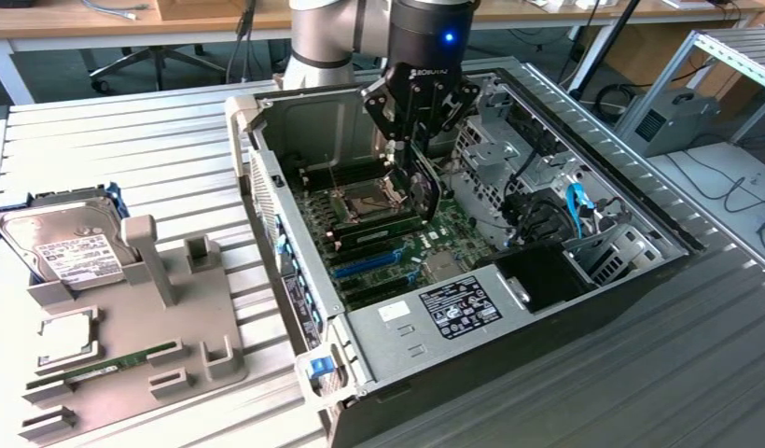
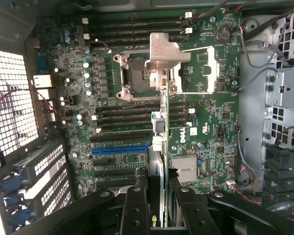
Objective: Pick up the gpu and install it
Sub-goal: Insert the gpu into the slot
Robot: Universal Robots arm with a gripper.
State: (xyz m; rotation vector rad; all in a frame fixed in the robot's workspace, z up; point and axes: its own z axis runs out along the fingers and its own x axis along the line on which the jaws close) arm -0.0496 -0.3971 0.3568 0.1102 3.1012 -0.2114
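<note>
End effector (image 1: pixel 411 131): clamped on slim green gpu card (image 1: pixel 423 191), held edge-on
Done: pickup, looks like
Left: card not seated in green motherboard (image 2: pixel 220 132) slot yet

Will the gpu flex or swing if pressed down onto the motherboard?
Probably stiff: the gpu hangs straight below the gripper. Gripped along one edge only, it might pivot if pushed off-centre.
</note>
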